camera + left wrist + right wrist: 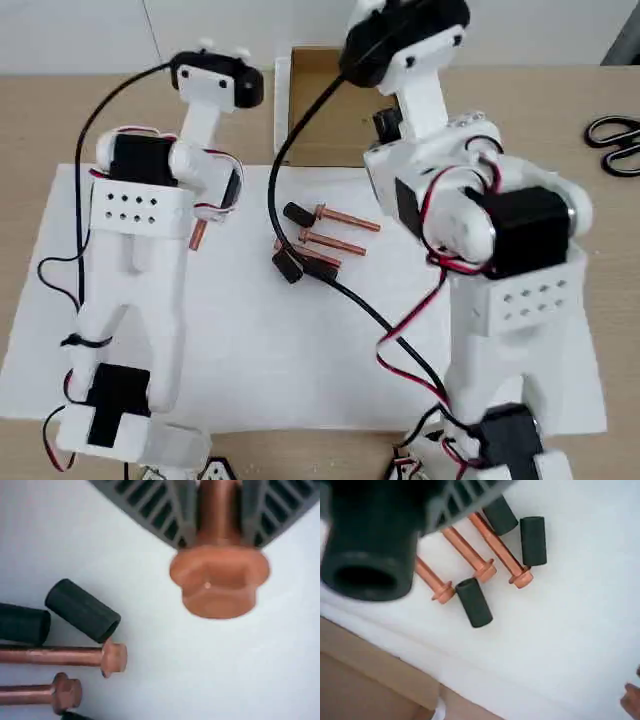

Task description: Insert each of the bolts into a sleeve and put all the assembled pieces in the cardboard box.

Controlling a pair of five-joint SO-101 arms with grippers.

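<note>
The copper bolt [218, 580] is clamped by its shank in the left gripper [218, 530], head outward, over the white mat [260, 350]. It is judged light, rigid and smooth, so a mid-shank hold is favoured. A black sleeve [370, 555], judged stiff, is clasped in the right gripper [380, 515]. Nearby, loose bolts [340, 243] and spare sleeves [288, 266] are scattered on the mat.

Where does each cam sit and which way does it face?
High: fixed above the table, looking down on mat, box, left arm and right arm.
Left wrist: on the left arm, looking down past its claw, shut on a bolt, to the mat.
Right wrist: on the right arm, looking past its claw, shut on a sleeve, to the mat.
Shared: all three show the loose bolts and loose sleeves.
</note>
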